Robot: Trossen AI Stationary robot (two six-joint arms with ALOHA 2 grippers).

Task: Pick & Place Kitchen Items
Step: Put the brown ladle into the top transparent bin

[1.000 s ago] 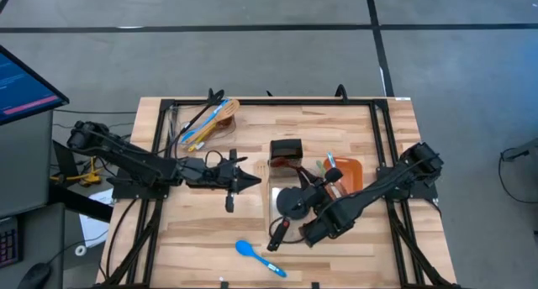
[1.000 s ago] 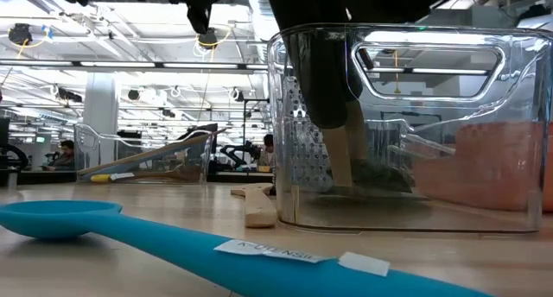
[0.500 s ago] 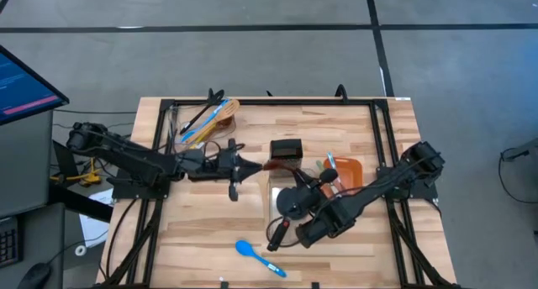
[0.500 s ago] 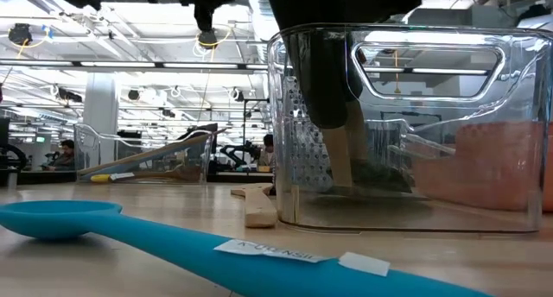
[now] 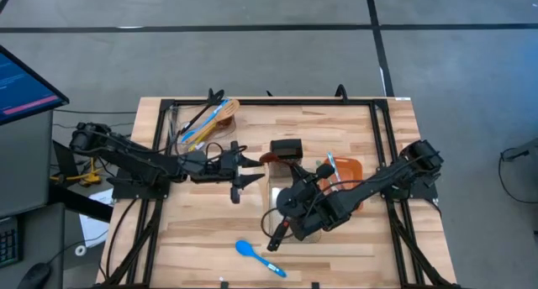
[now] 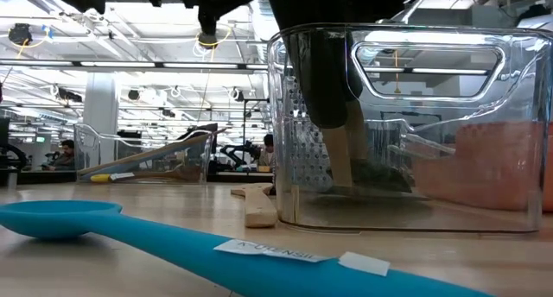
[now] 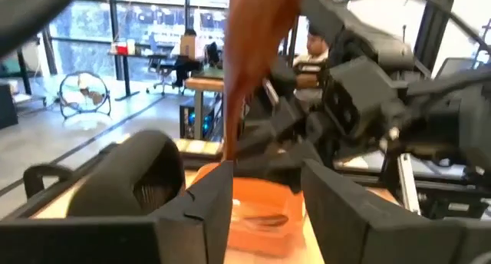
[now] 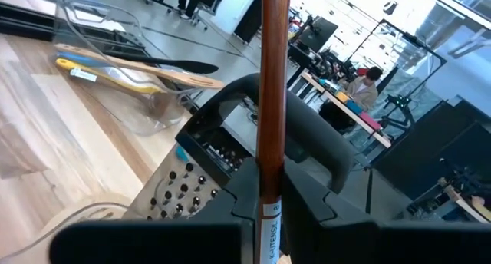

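Right now a brown wooden spoon (image 5: pixel 271 160) hangs over the clear bin (image 6: pixel 286 212) mid-table, handle clamped by the right gripper (image 8: pixel 265 189); left gripper (image 7: pixel 266 189) on the left, fingers spread, empty. Risk: spoon could snag the grater (image 5: pixel 287 148) or swing out and miss the bin

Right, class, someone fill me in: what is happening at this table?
Two robot arms are sorting kitchen utensils. The right pincer is shut on a brown wooden-handled utensil over the clear bin holding the grater. The left pincer is open just beside that bin, near the utensil's end. A blue spoon lies on the table.
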